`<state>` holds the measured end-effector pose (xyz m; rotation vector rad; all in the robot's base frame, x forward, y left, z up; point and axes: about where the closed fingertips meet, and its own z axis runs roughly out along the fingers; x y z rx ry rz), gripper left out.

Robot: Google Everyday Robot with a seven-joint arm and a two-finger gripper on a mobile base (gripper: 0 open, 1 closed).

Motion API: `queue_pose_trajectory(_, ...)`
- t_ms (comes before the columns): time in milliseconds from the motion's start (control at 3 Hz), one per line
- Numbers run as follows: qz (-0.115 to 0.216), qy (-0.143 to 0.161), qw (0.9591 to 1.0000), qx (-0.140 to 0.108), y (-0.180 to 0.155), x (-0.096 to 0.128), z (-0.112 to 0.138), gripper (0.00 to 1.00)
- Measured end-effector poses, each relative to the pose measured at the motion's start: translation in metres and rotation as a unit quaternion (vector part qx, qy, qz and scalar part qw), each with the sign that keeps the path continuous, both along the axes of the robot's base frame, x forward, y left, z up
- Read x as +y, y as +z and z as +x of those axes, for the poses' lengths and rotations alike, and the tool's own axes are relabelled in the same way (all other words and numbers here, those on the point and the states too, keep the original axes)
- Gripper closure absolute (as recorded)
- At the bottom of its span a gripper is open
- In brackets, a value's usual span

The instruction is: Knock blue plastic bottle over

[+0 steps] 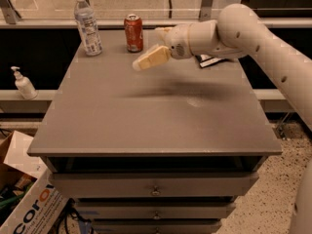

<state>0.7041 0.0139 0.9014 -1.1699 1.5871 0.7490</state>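
Note:
The blue plastic bottle (87, 24) stands upright at the table's back left corner, clear bluish with a white cap and a blue-and-white label. My gripper (150, 59) hovers above the table's back middle, pointing left and down. It is to the right of the bottle and apart from it, just in front of a red soda can (133, 32). The white arm (243, 30) reaches in from the right.
The grey table (146, 116) has drawers (155, 189) below. A flat black-and-white object (210, 60) lies on the table behind the arm. A white pump bottle (22, 84) stands on a ledge at left. A cardboard box (29, 201) sits on the floor at lower left.

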Motion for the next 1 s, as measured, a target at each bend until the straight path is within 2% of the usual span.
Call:
queue_pose_trajectory(333, 0.018, -0.005, 0.9998, -0.007, 0.004, 0.029, 0.033, 0.0)
queue_pose_trajectory(1000, 0.055, 0.021, 0.9982, 0.005, 0.004, 0.081, 0.062, 0.0)
